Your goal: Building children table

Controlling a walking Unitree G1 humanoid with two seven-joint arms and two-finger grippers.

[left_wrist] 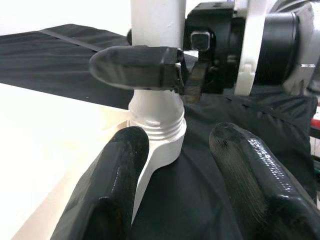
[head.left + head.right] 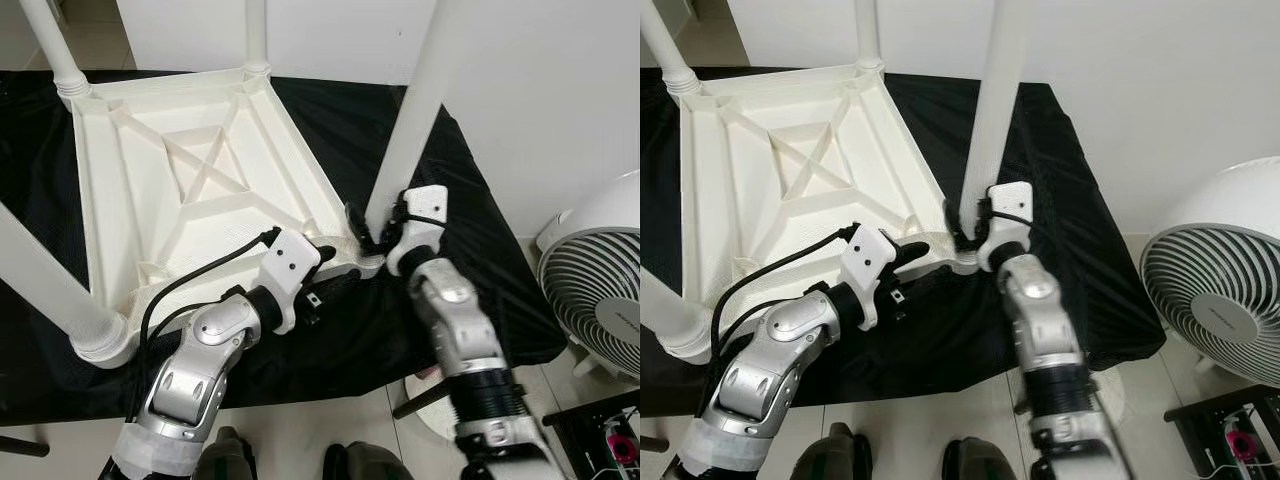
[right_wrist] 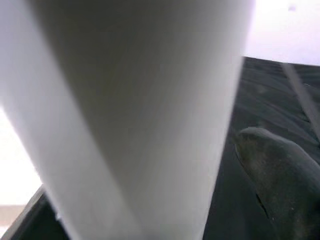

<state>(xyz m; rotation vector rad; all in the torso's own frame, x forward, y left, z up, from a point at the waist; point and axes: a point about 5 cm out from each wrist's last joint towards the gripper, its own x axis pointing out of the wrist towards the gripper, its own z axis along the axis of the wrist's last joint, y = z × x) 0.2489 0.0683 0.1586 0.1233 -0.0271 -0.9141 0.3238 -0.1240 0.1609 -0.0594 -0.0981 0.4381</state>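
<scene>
A black cloth (image 2: 470, 230) bears the upturned tabletop (image 2: 180, 180); a fan (image 2: 600, 275) stands nearby. The right pincer (image 2: 372, 232) is open around the leg (image 2: 415, 110). The left pincer (image 2: 325, 278), released, straddles the corner socket (image 1: 159, 132).

no legible text, labels, brands, numbers or signs anywhere in these views

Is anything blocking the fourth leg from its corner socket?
Nothing visible. The leg between the right hand's open fingers stands at the tabletop's near corner socket; the left hand braces that corner.
</scene>
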